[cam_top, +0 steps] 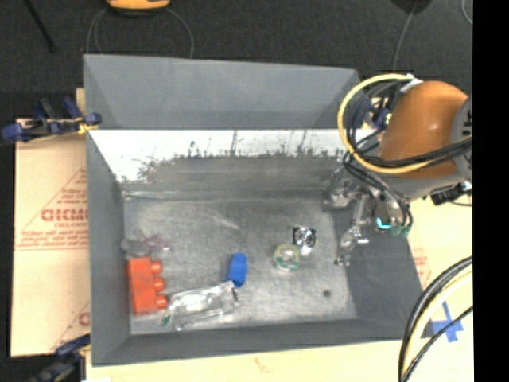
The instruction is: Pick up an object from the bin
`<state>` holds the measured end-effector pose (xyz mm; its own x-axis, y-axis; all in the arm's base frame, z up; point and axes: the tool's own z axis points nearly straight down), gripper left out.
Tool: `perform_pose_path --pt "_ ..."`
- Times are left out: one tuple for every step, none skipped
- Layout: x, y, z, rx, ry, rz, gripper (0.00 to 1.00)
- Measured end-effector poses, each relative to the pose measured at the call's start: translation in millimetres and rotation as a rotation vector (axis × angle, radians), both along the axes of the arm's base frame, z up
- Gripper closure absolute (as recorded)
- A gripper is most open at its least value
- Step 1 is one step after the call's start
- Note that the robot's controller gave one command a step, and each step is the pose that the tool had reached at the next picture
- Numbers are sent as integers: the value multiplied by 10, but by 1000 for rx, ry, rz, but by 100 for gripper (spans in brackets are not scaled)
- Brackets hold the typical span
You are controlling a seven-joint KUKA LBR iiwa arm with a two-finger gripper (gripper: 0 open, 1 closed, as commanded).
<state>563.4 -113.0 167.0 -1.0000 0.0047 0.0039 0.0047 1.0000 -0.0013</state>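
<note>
No text, label, brand, number or sign can be read anywhere on the grey metal bin (223, 94) at the centre of the frame, nor on any of the small loose things lying on its floor.

Bin (199, 213): grey all over; the back wall carries whitish scuffs and dark scratch marks along its upper edge.
Block (145, 285): plain bright orange-red.
Cap (237, 268): solid blue.
Wrapper (199, 305): clear, with white glints and a touch of green at its left end.
Ring (285, 258): see-through, faintly green.
Foil piece (304, 238): shiny silver mottled with black.
Pale thing (147, 245): translucent, faint lilac.
End effector (346, 253): silvery grey metal; a teal spot glows just above it.
Wrist cover (421, 122): glossy orange-brown.
Cables (358, 110): yellow and black loops.
</note>
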Motion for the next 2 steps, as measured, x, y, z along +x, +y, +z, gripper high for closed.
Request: perform_pose_path --pt "160 474 -944 1 -13 -105 0" --pt "179 453 -900 -2 -19 -103 100"
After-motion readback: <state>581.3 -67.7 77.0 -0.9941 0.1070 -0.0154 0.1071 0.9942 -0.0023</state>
